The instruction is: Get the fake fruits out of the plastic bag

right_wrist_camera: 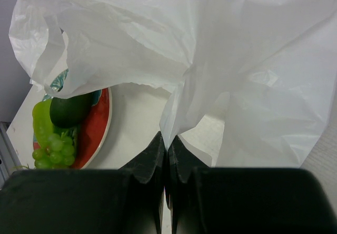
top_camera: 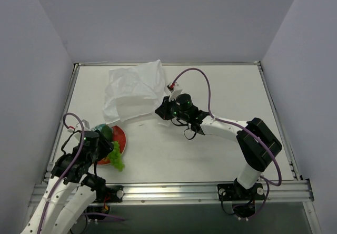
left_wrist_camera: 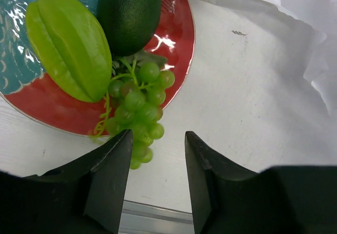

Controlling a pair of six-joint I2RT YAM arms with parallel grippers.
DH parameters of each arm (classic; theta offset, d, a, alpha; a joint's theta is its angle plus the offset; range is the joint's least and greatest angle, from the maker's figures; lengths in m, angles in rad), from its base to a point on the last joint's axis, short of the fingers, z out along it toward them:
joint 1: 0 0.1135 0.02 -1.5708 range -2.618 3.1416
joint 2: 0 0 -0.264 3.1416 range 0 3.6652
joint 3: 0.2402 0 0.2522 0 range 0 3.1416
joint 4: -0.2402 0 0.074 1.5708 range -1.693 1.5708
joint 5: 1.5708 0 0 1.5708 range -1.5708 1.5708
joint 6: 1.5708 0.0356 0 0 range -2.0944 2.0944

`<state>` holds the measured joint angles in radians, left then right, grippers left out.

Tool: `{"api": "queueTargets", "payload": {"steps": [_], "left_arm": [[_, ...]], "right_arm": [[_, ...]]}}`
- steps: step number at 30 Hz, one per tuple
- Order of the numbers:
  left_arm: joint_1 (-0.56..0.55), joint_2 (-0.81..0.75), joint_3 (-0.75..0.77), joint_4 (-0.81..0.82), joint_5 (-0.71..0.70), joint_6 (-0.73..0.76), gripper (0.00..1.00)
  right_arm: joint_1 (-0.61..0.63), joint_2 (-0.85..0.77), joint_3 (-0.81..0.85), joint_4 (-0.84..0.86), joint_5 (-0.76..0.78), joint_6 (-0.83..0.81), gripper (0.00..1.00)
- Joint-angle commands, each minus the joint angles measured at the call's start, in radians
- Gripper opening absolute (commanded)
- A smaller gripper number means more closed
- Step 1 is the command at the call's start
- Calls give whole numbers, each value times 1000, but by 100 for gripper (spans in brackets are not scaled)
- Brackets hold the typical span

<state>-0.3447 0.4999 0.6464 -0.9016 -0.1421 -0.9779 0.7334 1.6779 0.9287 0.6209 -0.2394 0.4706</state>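
Note:
The white plastic bag (top_camera: 134,89) lies crumpled at the table's back left; my right gripper (top_camera: 162,109) is shut on a pinch of its film (right_wrist_camera: 181,113). The dark green round fruit (left_wrist_camera: 129,13), the yellow-green ridged fruit (left_wrist_camera: 68,44) and the grape bunch (left_wrist_camera: 138,105) rest on the red-rimmed plate (left_wrist_camera: 176,49), the grapes hanging over its rim. My left gripper (left_wrist_camera: 157,142) is open and empty just in front of the grapes. The plate with the fruits also shows in the right wrist view (right_wrist_camera: 100,123).
The aluminium front rail (top_camera: 174,192) runs along the near table edge. Grey walls enclose the table on three sides. The bag's edge (left_wrist_camera: 295,12) reaches close to the plate.

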Motion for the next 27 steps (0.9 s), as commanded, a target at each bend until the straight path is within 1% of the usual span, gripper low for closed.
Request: {"api": "queueTargets", "payload": {"steps": [1,7,9,11,13,14,15,17,20,22,24,25,27], "left_arm": [[1,-32,42,-34,-60,-28,43],[1,-52,55,-34,-74,-13,43],[1,-35,52,-8,-30,16,43],[1,5,59,-19,5,22,43],[-4,32,65,-51,1,12,43],[-4,40,70,-59,-14,4,44],[-5,52,75,-78,-33,1,48],[-5,107,85,-88,-62,-4,51],[-5,175,64,-50,-86,-11,53],[-5,233,39,-8,-111,-5,59],[-5,282,27,45,-105,37,60],[-5,340,27,59,-88,50,59],[-7,391,29,82,-76,71,59]], "right_arm": [[-5,-4,10,28,12,-9,0],[-5,2,12,28,9,-9,0],[-5,6,12,28,9,-9,0],[-5,8,13,30,8,-9,0],[-5,9,15,26,8,-9,0],[-5,8,16,26,6,-7,0],[-5,8,16,26,6,-7,0],[-5,8,16,26,5,-7,0],[-5,-1,13,26,3,-6,0],[-5,-14,9,26,5,-7,0],[-5,-21,7,26,6,-9,0],[-5,-20,7,26,6,-9,0],[-5,-23,7,26,2,-7,0]]}}
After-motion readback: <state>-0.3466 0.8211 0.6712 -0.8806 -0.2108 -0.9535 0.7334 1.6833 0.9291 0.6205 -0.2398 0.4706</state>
